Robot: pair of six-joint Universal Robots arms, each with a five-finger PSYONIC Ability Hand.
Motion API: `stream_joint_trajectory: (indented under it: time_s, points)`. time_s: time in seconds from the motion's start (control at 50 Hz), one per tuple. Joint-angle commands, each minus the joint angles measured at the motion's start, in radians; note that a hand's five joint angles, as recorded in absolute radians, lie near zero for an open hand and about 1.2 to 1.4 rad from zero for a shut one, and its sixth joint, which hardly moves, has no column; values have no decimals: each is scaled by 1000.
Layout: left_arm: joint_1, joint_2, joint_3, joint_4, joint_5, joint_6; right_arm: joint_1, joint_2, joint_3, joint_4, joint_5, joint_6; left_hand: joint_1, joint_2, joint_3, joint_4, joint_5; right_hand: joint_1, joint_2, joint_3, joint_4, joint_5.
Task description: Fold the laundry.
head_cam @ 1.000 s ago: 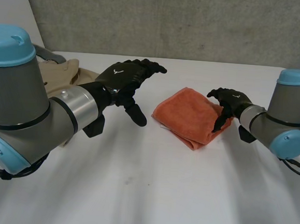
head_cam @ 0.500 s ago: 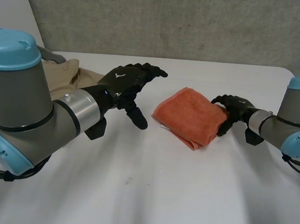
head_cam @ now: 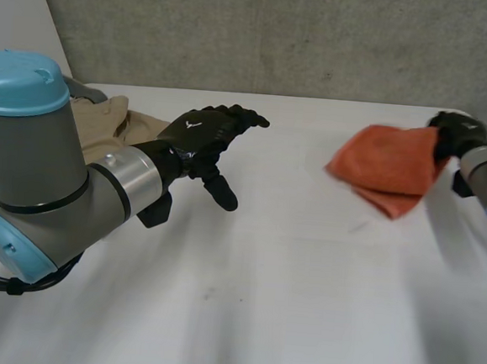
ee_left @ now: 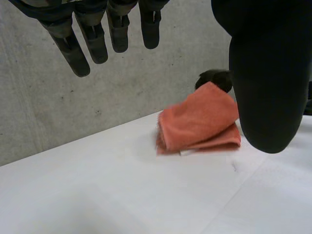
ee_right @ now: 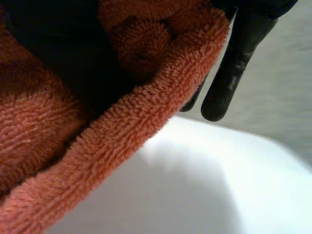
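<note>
Clutching the orange towel, right hand curls.

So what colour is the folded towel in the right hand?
Plain orange, no pattern; the towel shows best in the right wrist view, up close.

Grey arm, light-blue cap, black robot hand
</note>
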Motion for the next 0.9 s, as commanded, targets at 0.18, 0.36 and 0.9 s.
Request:
stream_joint_trajectory:
  time_s: [0.18,0.36,0.9]
  points:
    - [2,-7,-1,6,-1,-1,-181,31,-24,-59,174,-165,-6,-2,-8,0,-23,513,237,225,210,272]
    - [2,-13,-1,6,-3,-1,-220,40,-9,-55,138,-211,-9,-4,-11,-3,-26,513,237,225,210,272]
    - [52,105,3,8,-9,16,-173,-483,358,111,356,-795,-18,-13,-20,-12,-34,-708,-985,-997,-1012,-950]
